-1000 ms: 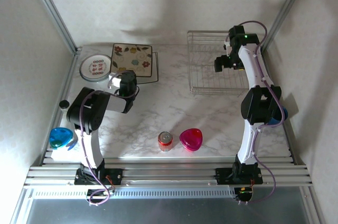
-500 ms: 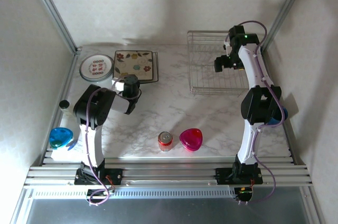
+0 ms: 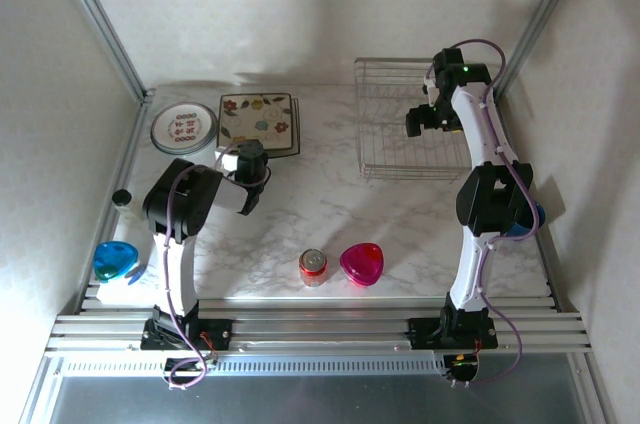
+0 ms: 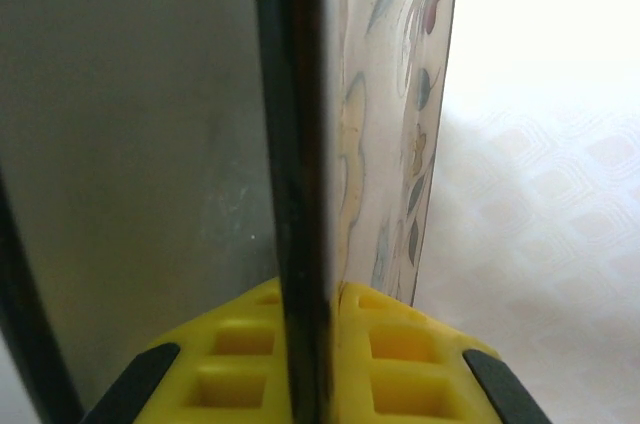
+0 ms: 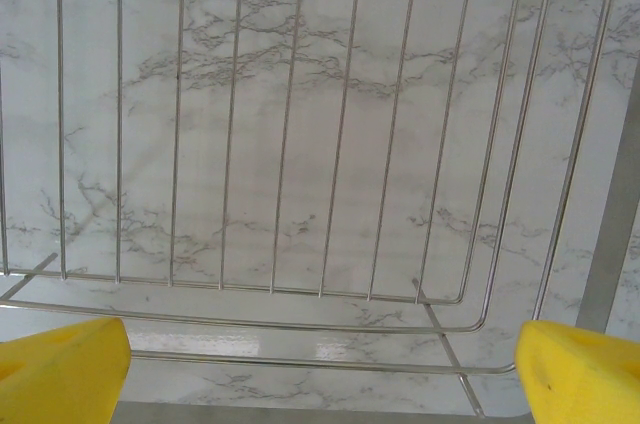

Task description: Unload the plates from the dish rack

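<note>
Left fingers (image 4: 400, 354) are tracking right, carrying the square plate (image 3: 259, 124) pinched by its near edge. Plate is dropping toward the tabletop (image 3: 330, 214), its outline shrinking and squaring up in the top view.

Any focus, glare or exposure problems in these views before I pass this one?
Top external: sharp overall, but the table blows out to white near the blue dish. Left wrist: the square plate in the left pincer is too close, soft, its backdrop overexposed. Right wrist: dish rack wires crisp, yellow fingertips blurred, a small glint on the table.
</note>
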